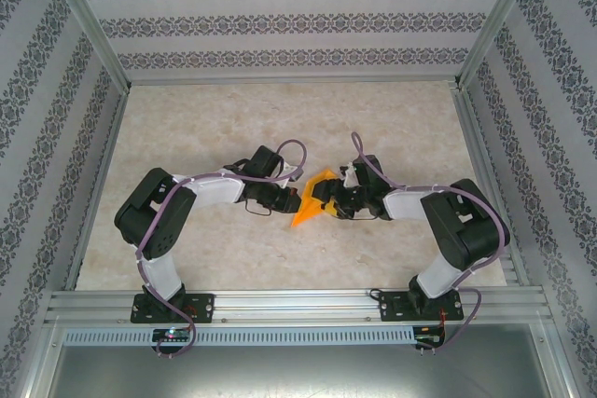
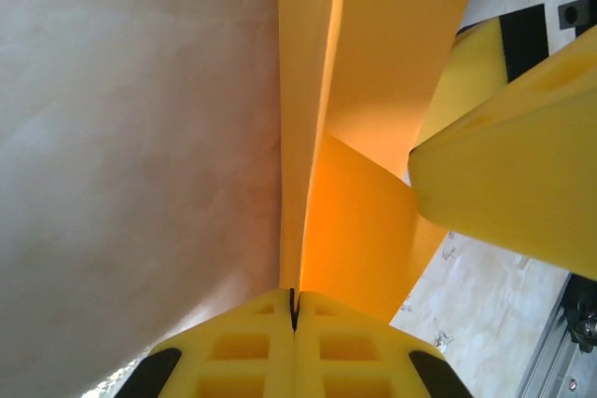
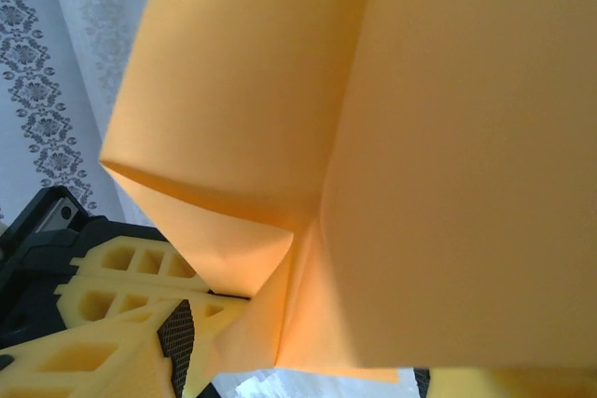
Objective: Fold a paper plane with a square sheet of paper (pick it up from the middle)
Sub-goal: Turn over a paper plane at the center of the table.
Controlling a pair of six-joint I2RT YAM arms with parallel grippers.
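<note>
Top view, orange paper [image 1: 312, 200]: folded into a pointed wedge, its sharpest corner aimed at the arm bases, sitting between the two grippers.
Top view, left gripper [image 1: 291, 199]: touching the paper's left edge.
Top view, right gripper [image 1: 328, 197]: against the paper's right side, facing the left gripper across it.
Top view, table [image 1: 233, 118]: pale marbled top beneath the paper.
Left wrist, left gripper [image 2: 294, 300]: yellow fingers pressed together, with the paper's folded edge pinched in the seam between them.
Left wrist, orange paper [image 2: 373, 53]: runs away from the pinch, with a long crease up its middle and a darker flap folded over just right of that crease.
Left wrist, right gripper's fingers [image 2: 522, 174]: two yellow blocks just right of the paper, the nearer one overlapping its edge. They stand apart and are not clamped on it.
Left wrist, table [image 2: 485, 295]: marbled surface below and right of the paper.
Right wrist, orange paper [image 3: 448, 137]: very close to the lens, layered panels meeting at an upright crease, one folded corner pointing left.
Right wrist, left gripper's fingers [image 3: 103, 277]: probably the yellow lattice blocks at the paper's lower left.
Right wrist, patterned wall [image 3: 37, 90]: left of the paper.
</note>
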